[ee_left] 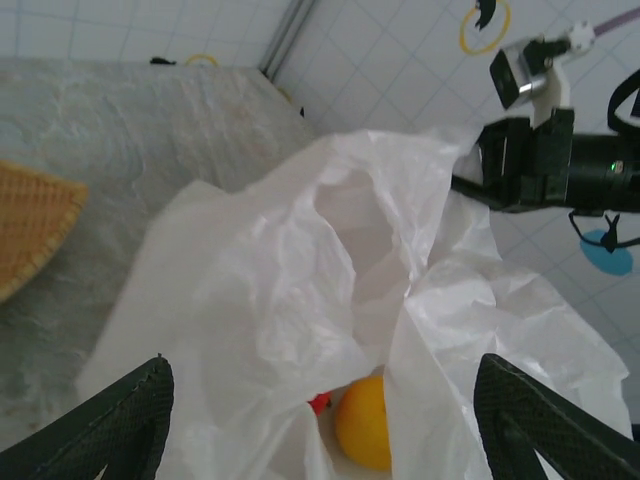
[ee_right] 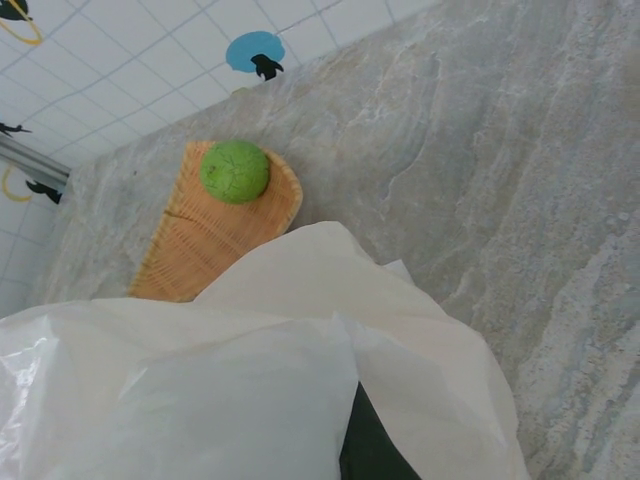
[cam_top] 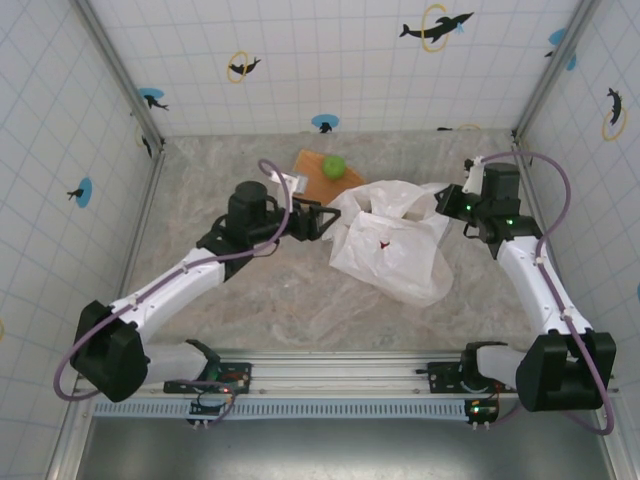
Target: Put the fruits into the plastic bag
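Wrinkled translucent white plastic bag (cam_top: 390,245) mid-table, with a glossy round orange fruit (ee_left: 363,420) inside.
Left gripper (cam_top: 318,222) spread wide at its mouth; right gripper (cam_top: 447,203) pinches the rim. Round green fruit (cam_top: 333,165) sits near the table's far edge.

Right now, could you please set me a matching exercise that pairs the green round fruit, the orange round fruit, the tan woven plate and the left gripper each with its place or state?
Things:
1. green round fruit
2. orange round fruit
3. tan woven plate
4. left gripper

Places or states:
A. inside the translucent white plastic bag
B. open, at the bag's mouth
C. flat on the marble-patterned table, beyond the bag
D. resting on the plate

Pairs: 1-D, 2-A, 3-C, 4-B.
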`<state>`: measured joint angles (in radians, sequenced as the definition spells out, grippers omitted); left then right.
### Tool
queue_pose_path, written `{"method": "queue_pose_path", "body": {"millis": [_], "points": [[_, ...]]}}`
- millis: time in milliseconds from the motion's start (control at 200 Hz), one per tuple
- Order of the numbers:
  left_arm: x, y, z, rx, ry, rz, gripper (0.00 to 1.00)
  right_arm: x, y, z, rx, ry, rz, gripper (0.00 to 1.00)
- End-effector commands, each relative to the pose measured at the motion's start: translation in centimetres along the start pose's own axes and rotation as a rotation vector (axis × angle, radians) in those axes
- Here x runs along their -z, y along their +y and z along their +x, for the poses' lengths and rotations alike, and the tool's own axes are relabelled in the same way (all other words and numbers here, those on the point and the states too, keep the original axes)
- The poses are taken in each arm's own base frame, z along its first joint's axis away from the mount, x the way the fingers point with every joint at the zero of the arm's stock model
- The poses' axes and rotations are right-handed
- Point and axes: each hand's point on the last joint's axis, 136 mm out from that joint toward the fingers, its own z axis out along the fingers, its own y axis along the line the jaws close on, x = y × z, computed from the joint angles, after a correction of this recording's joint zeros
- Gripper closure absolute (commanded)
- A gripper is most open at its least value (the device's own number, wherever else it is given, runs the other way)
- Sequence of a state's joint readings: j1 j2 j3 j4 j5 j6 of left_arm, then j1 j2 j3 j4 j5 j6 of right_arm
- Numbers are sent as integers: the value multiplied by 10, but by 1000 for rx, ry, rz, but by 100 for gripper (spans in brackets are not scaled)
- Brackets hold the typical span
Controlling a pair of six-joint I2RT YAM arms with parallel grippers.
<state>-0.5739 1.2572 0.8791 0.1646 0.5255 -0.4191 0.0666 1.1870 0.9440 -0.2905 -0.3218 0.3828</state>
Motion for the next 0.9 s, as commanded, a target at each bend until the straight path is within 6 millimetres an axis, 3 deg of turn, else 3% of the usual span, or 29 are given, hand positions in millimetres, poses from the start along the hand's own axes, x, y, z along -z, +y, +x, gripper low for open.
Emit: {"method": "queue_pose_path", "body": {"millis": [0, 90, 115, 135, 165, 255, 370, 696, 896], "points": [[11, -8, -30, -50, -65, 52, 19, 11, -8, -26, 38, -68, 67, 97], [8, 30, -48, -7, -113, -110, 18, 19, -21, -33, 41, -92, 126, 98], [5, 47, -43, 20, -103, -171, 18, 22, -24, -36, 43, -101, 142, 98], [5, 52, -56, 18, -127, -204, 18, 24, -28, -37, 42, -107, 157, 97], [2, 69, -59, 31, -128, -265, 18, 27, -33, -39, 39, -116, 177, 97], [-11, 114, -63, 38, -115, -413, 17, 34, -48, -42, 24, -135, 221, 98], [-37, 155, -57, 15, -52, -511, 17, 35, -60, -39, -7, -123, 242, 98], [-111, 245, -28, -86, 98, -624, 11, 31, -67, -39, -36, -96, 263, 97], [-160, 274, -15, -57, 161, -576, 8, 29, -69, -37, -49, -94, 263, 97]]}}
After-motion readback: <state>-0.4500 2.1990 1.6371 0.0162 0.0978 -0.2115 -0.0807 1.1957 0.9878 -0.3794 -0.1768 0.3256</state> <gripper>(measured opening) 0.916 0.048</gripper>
